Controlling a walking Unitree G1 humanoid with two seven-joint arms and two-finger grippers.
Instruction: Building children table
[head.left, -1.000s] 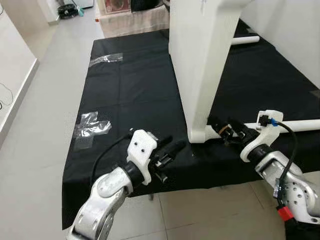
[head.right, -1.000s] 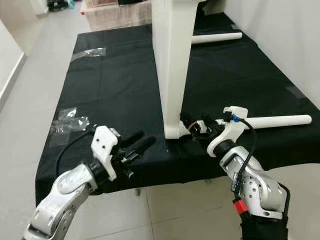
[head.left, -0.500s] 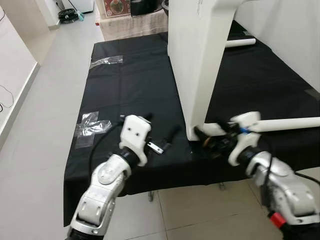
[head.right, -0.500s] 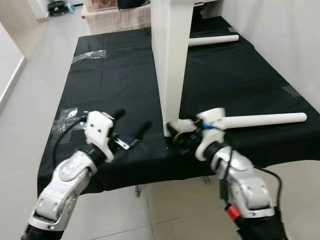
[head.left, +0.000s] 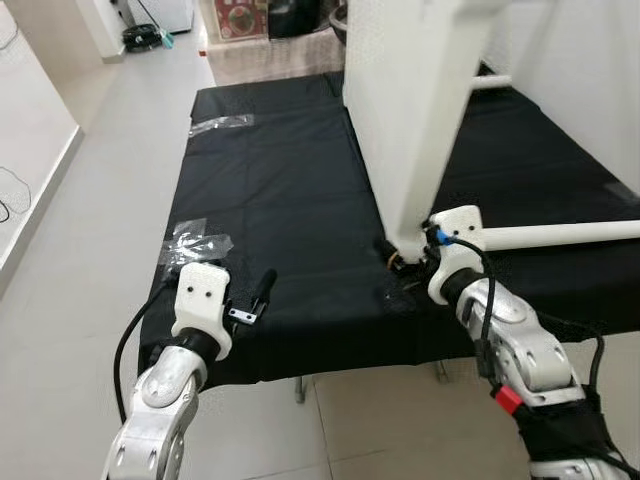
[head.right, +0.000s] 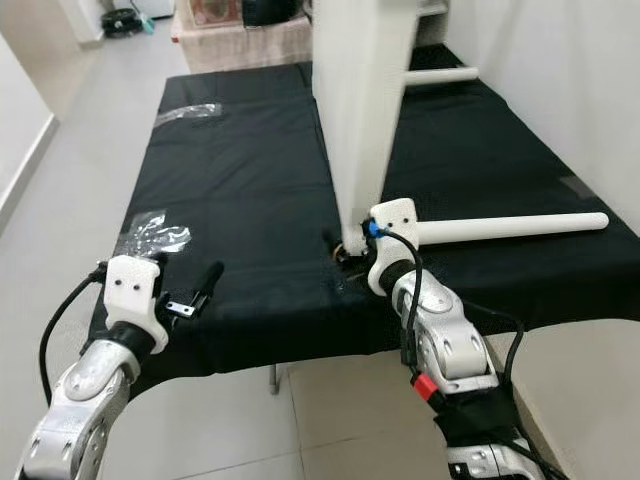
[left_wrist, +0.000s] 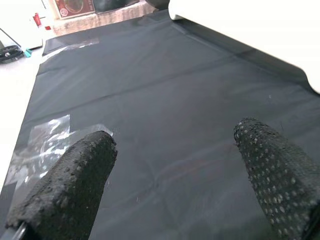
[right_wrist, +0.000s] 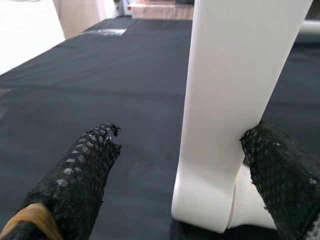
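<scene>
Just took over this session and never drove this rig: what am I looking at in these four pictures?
A two-armed humanoid robot. The two wide pictures come from its head; the close-ups look along each wrist's black fingers. A black cloth-covered table carries a tall white tabletop panel standing on edge, long white round legs and clear tape. The right pincer is open around the panel's bottom corner, one finger touching it. The left pincer hovers open, holding nothing.
</scene>
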